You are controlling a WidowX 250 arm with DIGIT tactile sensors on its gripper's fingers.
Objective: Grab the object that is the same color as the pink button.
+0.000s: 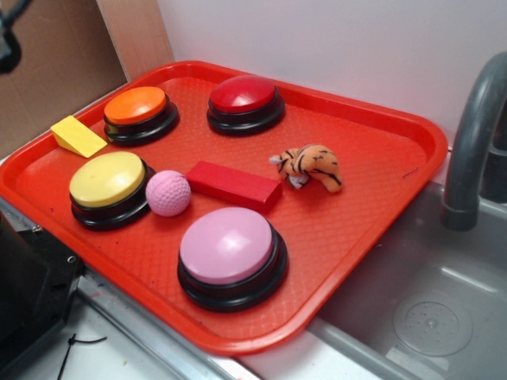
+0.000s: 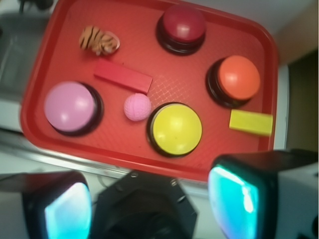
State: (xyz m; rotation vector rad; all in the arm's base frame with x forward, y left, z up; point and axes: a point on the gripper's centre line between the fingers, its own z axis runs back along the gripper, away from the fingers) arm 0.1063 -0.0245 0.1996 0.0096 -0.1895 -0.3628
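1. Claw [image 2: 149, 204] sits at the bottom of my wrist view, fingers spread wide, nothing between them, above the tray's near edge.
2. Pink ball [image 1: 168, 192] sits on the red tray [image 1: 372, 134], touching the yellow button [image 1: 108, 188], just beside the red block [image 1: 234, 185].
3. Pink button [image 1: 231, 256] is lower centre in the exterior view, apart from the ball.

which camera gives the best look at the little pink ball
The exterior view: the pink ball is sharp, dimples visible, sitting beside the yellow button. The wrist view shows it from above, smaller and blurrier.
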